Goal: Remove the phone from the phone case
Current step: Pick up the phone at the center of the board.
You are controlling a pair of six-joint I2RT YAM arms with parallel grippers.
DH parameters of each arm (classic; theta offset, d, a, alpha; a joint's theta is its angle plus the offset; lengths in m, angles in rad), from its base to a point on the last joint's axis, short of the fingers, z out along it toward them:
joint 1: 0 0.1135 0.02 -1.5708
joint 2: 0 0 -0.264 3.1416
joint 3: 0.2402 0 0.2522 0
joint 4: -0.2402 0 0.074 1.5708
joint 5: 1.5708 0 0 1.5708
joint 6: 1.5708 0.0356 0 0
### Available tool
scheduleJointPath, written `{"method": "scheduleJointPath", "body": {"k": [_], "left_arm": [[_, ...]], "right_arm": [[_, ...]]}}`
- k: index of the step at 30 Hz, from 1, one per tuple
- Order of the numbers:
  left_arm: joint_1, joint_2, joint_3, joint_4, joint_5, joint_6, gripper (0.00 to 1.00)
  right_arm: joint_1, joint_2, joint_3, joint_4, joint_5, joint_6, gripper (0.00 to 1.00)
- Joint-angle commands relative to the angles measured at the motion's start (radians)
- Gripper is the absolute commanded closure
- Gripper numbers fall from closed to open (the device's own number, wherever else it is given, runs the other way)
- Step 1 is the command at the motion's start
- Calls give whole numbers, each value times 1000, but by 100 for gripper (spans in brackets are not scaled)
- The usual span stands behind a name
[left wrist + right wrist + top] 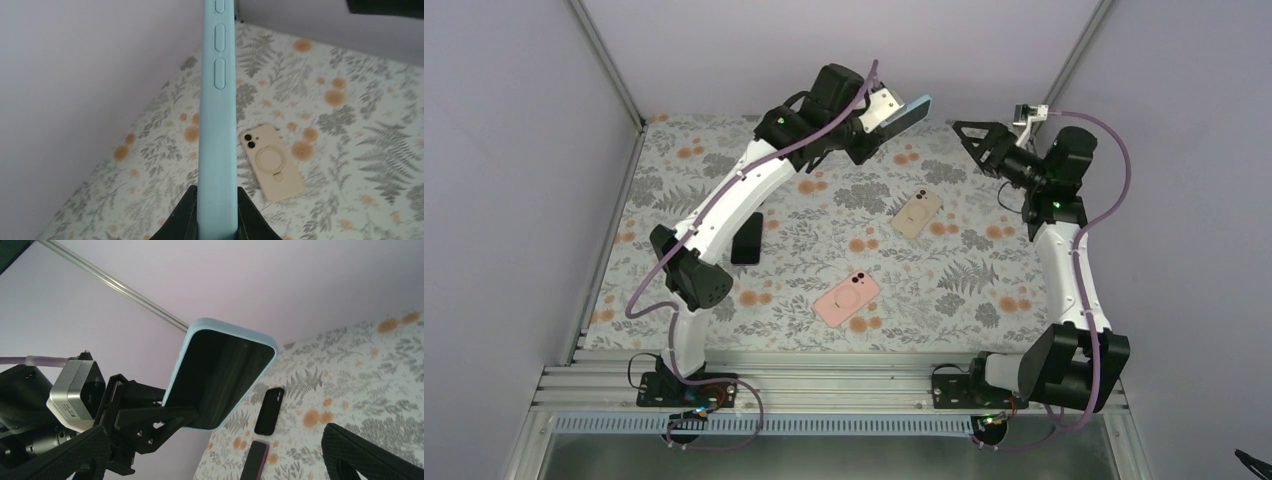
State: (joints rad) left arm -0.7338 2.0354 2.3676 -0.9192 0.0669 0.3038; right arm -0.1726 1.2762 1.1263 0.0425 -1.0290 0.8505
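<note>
The phone (220, 375) is still inside the blue case (917, 108), which the left gripper (892, 120) clamps by one end above the far middle of the table (674, 160), while the right gripper (969, 145), fingers spread apart, faces it just to the right without touching, so the removal itself is all left to do

**Clamped edge-on above the cloth**

We see a pale blue silicone phone case (217, 125) running edge-on up the middle of the view, with its raised oval side buttons towards the far end. Our left gripper (216, 212) clamps the near end, one black finger (181, 220) pressed against each face. To the right of it, a beige phone case with a round ring stand (272, 162) lies flat on the floral-patterned tablecloth (360, 130). A plain lilac wall (75, 75) fills the left side.
</note>
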Motion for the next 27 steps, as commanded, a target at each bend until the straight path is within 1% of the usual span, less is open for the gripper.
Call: {"method": "scheduleJointPath", "body": {"k": [1,6,8,11,16,19,22,24,25,27], "left_arm": [[9,-95,45,106,160,-101,98],[52,-141,40,173,246,-208,98],[75,-157,20,204,319,-266,98],[109,-184,-29,271,423,-346,98],[160,-219,-111,429,589,-507,98],[167,-230,-141,504,644,-570,98],[171,-272,-244,657,696,-677,98],[172,-315,-390,819,733,-774,98],[172,-329,-442,888,752,-824,98],[172,-320,-469,939,778,-904,98]], "right_arm": [[-9,-17,15,203,-17,49,1],[-7,-16,33,368,-53,117,1],[-4,-17,38,437,-62,157,1],[7,-12,61,476,-52,189,0],[36,-5,65,552,-22,251,0],[61,2,55,601,-9,286,2],[91,11,44,654,2,327,6],[106,19,34,695,9,358,8],[111,21,30,714,12,373,12],[116,29,18,761,20,416,16]]}}
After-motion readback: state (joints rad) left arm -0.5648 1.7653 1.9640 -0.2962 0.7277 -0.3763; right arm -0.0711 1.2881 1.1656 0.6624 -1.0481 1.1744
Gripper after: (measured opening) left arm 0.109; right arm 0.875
